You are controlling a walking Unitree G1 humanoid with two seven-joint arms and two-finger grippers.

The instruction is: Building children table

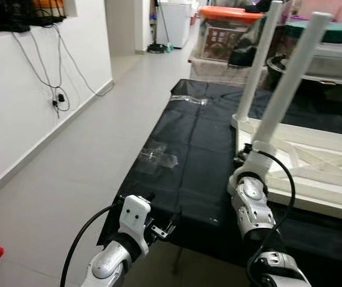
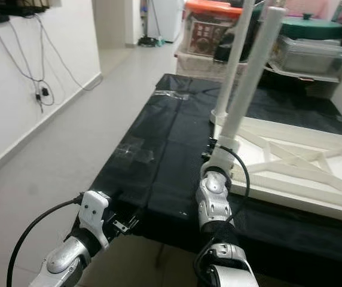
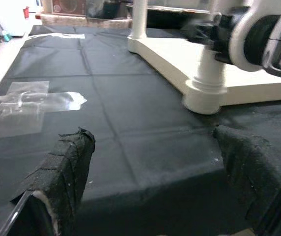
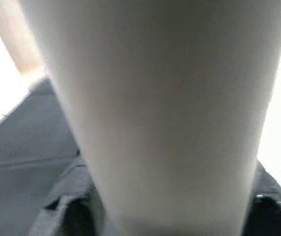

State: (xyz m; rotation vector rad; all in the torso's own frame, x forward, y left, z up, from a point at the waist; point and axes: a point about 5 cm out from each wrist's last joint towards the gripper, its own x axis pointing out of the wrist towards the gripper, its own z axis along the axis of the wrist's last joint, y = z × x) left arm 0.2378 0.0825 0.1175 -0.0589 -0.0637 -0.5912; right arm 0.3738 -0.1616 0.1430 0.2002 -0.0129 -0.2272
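Our right jaws are closed around the base of the near leg, which stands in the corner socket of the upturned white tabletop on the black-covered bench. Our left jaws hang wide open and empty at the bench's near left corner. A second leg stands at the tabletop's next corner, with tape patches towards the bench's left edge.
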